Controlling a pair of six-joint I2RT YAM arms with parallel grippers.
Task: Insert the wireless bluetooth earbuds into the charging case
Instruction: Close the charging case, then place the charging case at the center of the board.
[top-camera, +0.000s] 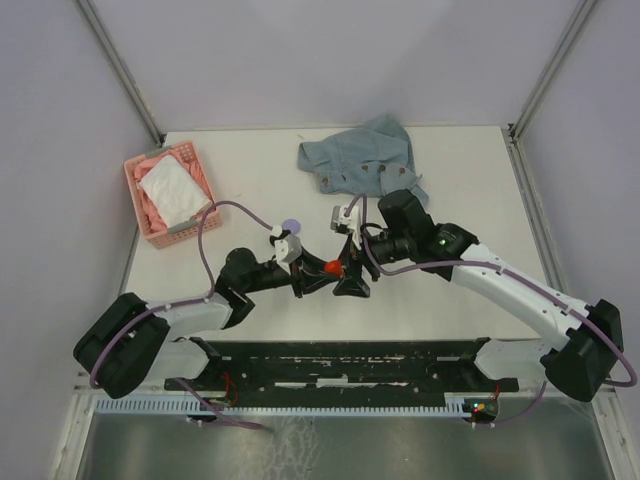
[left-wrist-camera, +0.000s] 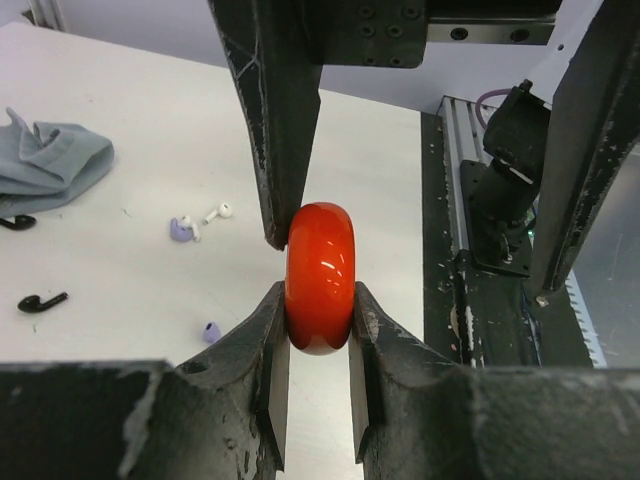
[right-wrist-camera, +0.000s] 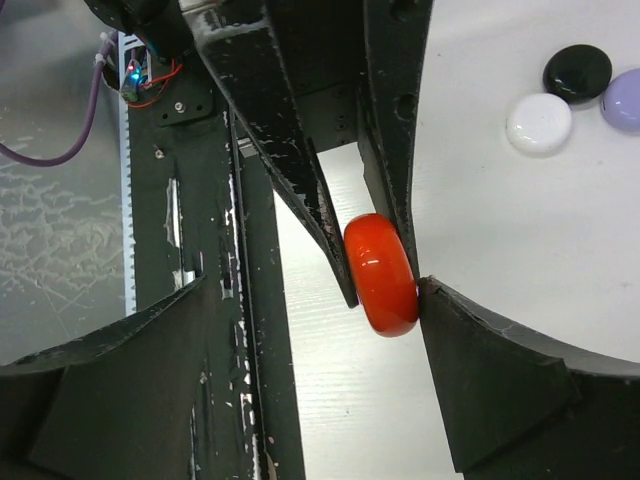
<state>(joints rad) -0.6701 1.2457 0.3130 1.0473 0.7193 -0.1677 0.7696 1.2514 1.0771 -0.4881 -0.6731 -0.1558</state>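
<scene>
Glossy round red case (left-wrist-camera: 320, 262) clamped in scuffed left claw (left-wrist-camera: 318, 305).

Overhead view facing down, two close wrist views sharing red case (left-wrist-camera: 320, 277)

Glossy red charging case (left-wrist-camera: 320, 277) stands on edge, closed; earbuds (left-wrist-camera: 217, 212) lie loose nearby.

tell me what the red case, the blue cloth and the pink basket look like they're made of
Red case: likely hard plastic with a glossy finish, going by the sharp bright highlights on its smooth rounded surface.
Blue cloth: looks like denim, matte, with faded blue crumpled folds and what seem to be small round studs.
Pink basket: probably moulded plastic with a dull finish; its slotted walls hold their shape.
</scene>
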